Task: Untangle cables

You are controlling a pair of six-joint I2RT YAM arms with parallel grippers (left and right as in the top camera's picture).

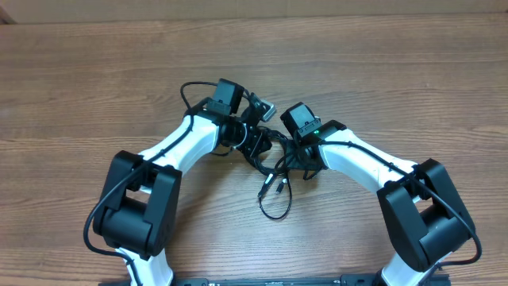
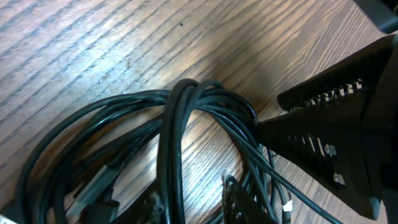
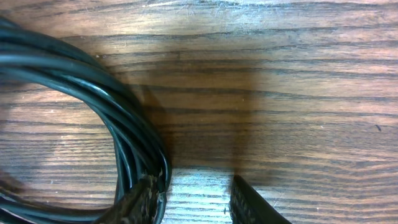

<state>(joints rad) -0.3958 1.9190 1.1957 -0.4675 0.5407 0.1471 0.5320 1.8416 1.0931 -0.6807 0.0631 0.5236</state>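
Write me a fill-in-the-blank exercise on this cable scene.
1. The cables are ___ in colour.
2. The table under them shows ___ grain.
3. Seen from overhead, they lie ___ the left arm and the right arm.
Missing words: black; wood; between.

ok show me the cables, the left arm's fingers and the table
cables (image 2: 177, 134): left wrist view, on the thick bunch crossing the coil
left fingers (image 2: 323, 146): left wrist view, on the ridged face of one finger
table (image 1: 95, 71): overhead view, bare wood upper left
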